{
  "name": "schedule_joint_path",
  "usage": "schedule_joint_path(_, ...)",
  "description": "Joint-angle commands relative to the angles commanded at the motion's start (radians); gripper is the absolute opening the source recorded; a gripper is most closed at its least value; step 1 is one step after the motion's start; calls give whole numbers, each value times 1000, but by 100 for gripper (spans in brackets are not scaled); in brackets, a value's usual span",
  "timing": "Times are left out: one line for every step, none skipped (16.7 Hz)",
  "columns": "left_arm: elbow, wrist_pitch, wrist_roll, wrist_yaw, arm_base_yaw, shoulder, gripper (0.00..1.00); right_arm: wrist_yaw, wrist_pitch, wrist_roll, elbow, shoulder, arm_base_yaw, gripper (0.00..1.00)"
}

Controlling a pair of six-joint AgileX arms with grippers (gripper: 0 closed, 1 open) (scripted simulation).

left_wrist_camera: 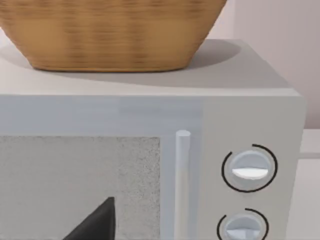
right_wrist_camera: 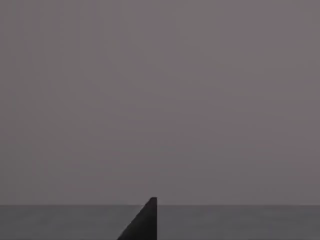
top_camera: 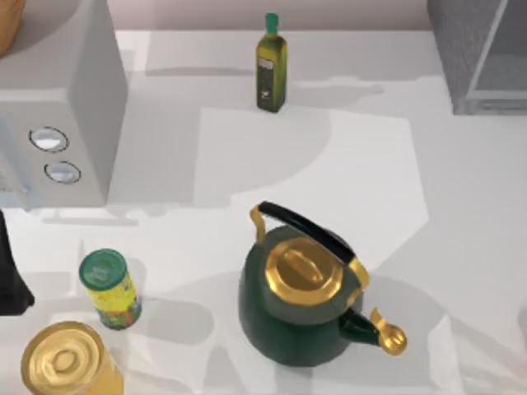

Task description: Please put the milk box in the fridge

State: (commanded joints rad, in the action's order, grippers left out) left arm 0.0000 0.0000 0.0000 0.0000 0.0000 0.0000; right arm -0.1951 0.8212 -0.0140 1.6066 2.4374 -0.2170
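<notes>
White table (top_camera: pixel 461 214) spreads out under us. On the far left sits a grey box (top_camera: pixel 58 99) with two dials, and our left arm (top_camera: pixel 10 280) waits at the left edge. We cannot tell if its fingers are wide or closed. Near it stand a green can (top_camera: pixel 109 290) and a gold-lidded jar (top_camera: pixel 66 360). A kettle (top_camera: pixel 300 300) sits in the middle, a bottle (top_camera: pixel 271 64) behind it. The fridge (top_camera: pixel 486 53) is far right. We see no milk box yet, so we think finding it comes first.

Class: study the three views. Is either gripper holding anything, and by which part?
It cannot be told: each wrist view shows just one dark fingertip, with nothing visibly held.
</notes>
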Motion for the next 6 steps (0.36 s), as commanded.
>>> schedule_joint_path(0,0,0,0,0,0,100,0,0,0,0,0,0,100)
schedule_joint_path(0,0,0,0,0,0,100,0,0,0,0,0,0,100)
schedule_joint_path(0,0,0,0,0,0,100,0,0,0,0,0,0,100)
schedule_joint_path(0,0,0,0,0,0,100,0,0,0,0,0,0,100)
schedule_joint_path(0,0,0,0,0,0,100,0,0,0,0,0,0,100)
schedule_joint_path(0,0,0,0,0,0,100,0,0,0,0,0,0,100)
